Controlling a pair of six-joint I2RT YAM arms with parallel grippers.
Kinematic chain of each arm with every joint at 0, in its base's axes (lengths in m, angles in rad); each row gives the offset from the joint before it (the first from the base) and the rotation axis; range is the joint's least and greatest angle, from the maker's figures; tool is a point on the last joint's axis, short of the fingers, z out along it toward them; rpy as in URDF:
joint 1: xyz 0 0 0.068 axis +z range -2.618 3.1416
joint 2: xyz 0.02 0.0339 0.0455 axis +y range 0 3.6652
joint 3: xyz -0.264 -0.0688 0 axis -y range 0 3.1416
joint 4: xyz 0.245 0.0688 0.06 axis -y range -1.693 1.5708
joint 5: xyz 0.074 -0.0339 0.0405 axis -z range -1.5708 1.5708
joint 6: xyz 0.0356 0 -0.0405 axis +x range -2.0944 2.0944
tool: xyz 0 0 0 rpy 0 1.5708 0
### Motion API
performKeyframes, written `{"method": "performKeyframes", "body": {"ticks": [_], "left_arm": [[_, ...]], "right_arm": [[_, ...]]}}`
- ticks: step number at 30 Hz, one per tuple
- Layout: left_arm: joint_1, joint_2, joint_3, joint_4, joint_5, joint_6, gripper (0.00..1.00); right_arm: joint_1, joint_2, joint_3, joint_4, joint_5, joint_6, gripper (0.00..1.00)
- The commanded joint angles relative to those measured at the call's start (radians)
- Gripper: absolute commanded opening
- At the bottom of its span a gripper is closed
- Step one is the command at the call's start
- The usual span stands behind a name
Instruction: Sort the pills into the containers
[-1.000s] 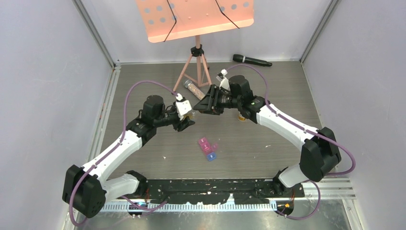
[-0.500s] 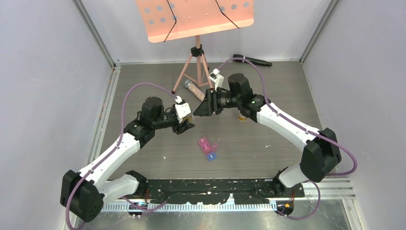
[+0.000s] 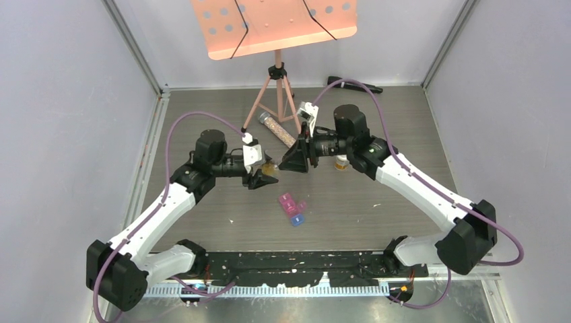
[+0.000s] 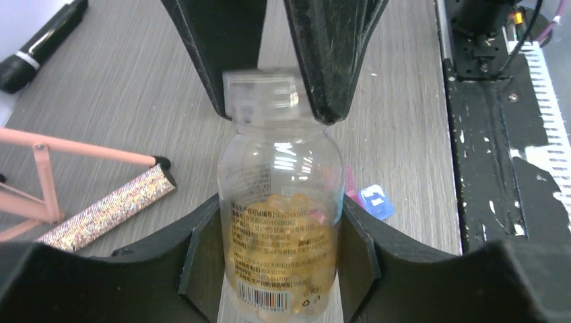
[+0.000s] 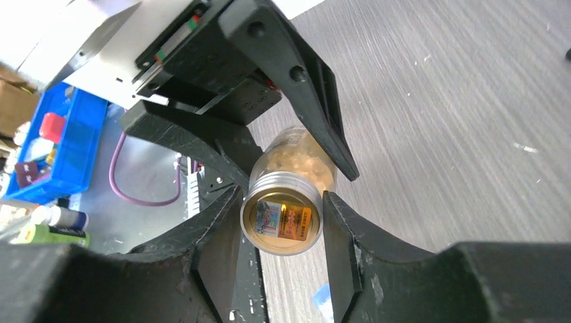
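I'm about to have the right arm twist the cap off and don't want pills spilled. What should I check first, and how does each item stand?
1. Grip of left fingers on the bottle: ok.
2. Both right fingers against the cap: ok.
3. The cap seated on the bottle: ok.
4. The bottle's mouth pointing up: not ok, it is held sideways.
5. Lids of the pill box open: cannot tell.

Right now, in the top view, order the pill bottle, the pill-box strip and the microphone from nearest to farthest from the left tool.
1. Pill bottle: held in the left tool, centre.
2. Pill-box strip: lower in the view, slightly right.
3. Microphone: far back, right side.
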Motion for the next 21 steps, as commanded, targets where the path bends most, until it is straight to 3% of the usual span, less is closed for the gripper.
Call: {"method": "performKeyframes", "body": {"ticks": [1, 11, 17, 18, 21], "left_arm": [[0.01, 0.011, 0.028, -0.116, 0.115, 0.012, 0.0], [0.01, 0.022, 0.023, -0.117, 0.11, 0.022, 0.0], [0.01, -0.015, -0.053, 0.056, -0.158, -0.084, 0.0], [0.01, -0.026, -0.068, 0.08, -0.183, -0.091, 0.0], [0.01, -0.062, -0.11, 0.151, -0.254, -0.131, 0.0]], "right_arm": [[-0.031, -0.093, 0.021, 0.04, 0.022, -0.174, 0.28], [-0.032, -0.066, 0.019, 0.029, 0.044, -0.173, 0.27], [-0.036, -0.001, 0.052, -0.14, 0.407, -0.038, 0.31], [-0.037, 0.031, 0.059, -0.167, 0.514, -0.018, 0.31], [-0.037, 0.091, 0.048, -0.252, 0.643, 0.048, 0.31]]}}
